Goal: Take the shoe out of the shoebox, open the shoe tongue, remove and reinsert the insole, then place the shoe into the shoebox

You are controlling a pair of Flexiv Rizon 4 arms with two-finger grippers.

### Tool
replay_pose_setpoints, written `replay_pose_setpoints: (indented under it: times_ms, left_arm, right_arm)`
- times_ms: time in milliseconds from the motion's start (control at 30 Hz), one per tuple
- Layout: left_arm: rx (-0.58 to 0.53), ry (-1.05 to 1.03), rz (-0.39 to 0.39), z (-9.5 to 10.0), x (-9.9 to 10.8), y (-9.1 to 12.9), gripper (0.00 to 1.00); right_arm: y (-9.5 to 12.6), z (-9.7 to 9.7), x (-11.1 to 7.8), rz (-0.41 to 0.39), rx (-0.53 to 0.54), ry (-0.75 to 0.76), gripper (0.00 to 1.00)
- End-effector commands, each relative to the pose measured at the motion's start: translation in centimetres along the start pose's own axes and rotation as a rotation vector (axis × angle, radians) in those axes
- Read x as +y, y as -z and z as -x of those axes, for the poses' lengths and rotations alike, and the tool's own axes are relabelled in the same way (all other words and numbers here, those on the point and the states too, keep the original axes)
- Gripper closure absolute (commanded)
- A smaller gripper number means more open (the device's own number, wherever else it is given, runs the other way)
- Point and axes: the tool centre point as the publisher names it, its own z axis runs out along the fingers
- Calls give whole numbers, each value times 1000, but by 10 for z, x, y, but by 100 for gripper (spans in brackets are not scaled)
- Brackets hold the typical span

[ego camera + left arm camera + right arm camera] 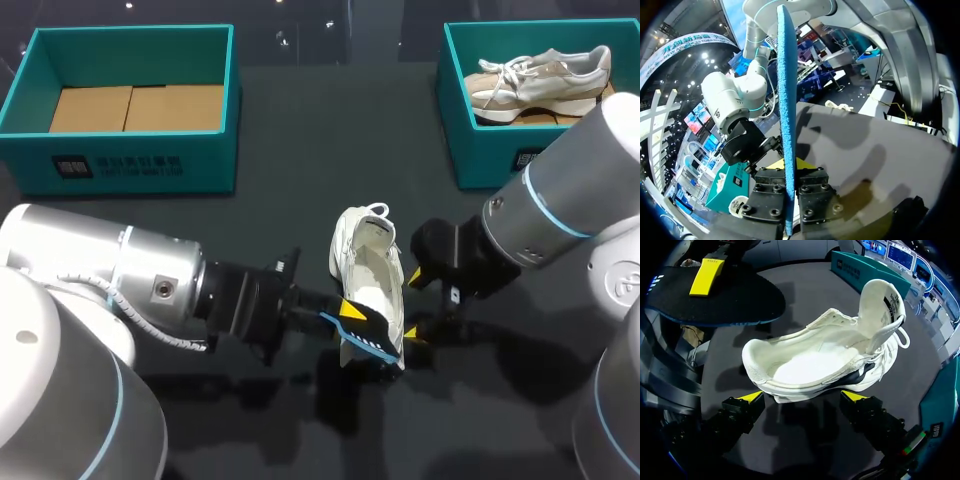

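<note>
Left claw [790,172] pinching thin flat blue-edged insole [786,90]; right claw [804,397] spread beside white shoe [815,357].

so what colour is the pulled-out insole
Flat insole: black face, blue edge; clearest in right wrist view.

shoe [368,262] heel: partly hidden by insole [375,336] in head view | right shoebox [478,150]: partly behind right arm [570,190]
</note>
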Motion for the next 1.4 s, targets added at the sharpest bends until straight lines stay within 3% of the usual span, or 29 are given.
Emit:
replay_pose_setpoints:
  times_ms: [33,567,1167,1400]
  left_arm:
    - [3,0,3,1,0,-3,100]
    - [15,8,-148,23,12,-29,100]
    - [-28,-22,-267,21,13,-42,100]
    - [-30,-19,-272,21,13,-43,100]
  right_arm:
    - [-1,-1,0,-1,-4,0,0]
    - [-1,-1,0,-1,-4,0,0]
    - [-1,-1,0,-1,-4,0,0]
    - [-1,-1,0,-1,-4,0,0]
